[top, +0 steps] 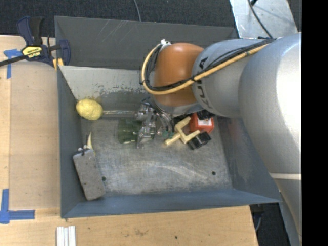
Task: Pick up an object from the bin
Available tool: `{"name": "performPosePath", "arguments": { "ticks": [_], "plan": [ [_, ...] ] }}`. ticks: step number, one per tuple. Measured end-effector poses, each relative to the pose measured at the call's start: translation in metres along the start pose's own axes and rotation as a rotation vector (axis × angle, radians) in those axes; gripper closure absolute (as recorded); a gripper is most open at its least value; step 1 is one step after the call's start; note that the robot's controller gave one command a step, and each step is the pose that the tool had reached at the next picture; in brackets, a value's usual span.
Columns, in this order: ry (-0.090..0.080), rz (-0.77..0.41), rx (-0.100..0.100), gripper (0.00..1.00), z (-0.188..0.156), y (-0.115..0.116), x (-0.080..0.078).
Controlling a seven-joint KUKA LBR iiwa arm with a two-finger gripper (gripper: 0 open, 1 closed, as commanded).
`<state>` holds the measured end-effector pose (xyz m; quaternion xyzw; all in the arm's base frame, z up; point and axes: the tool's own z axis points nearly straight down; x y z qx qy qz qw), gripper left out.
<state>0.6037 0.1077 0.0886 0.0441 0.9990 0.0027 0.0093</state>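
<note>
My gripper (145, 132) reaches down in the middle of the bin, its metal fingers standing right beside a small dark green object (125, 135) on the floor. A cream-coloured bar-shaped piece (178, 137) lies just right of the fingers. To the right of it are a red block (201, 122) and a black piece (198, 141). Whether anything sits between the fingers is hidden.
A yellow lemon-shaped thing (89, 109) with a clear handle lies at the left by the back wall. A grey rectangular block (88, 174) rests in the front left corner with a small white piece (88, 142) above it. The arm covers the bin's right side.
</note>
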Motion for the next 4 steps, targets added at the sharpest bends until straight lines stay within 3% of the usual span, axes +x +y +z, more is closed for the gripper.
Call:
{"name": "performPosePath", "arguments": {
  "ticks": [4],
  "plan": [
    [0.000, 0.000, 0.000, 1.00, 0.0000, 0.0000, 0.0000]
  ]
}}
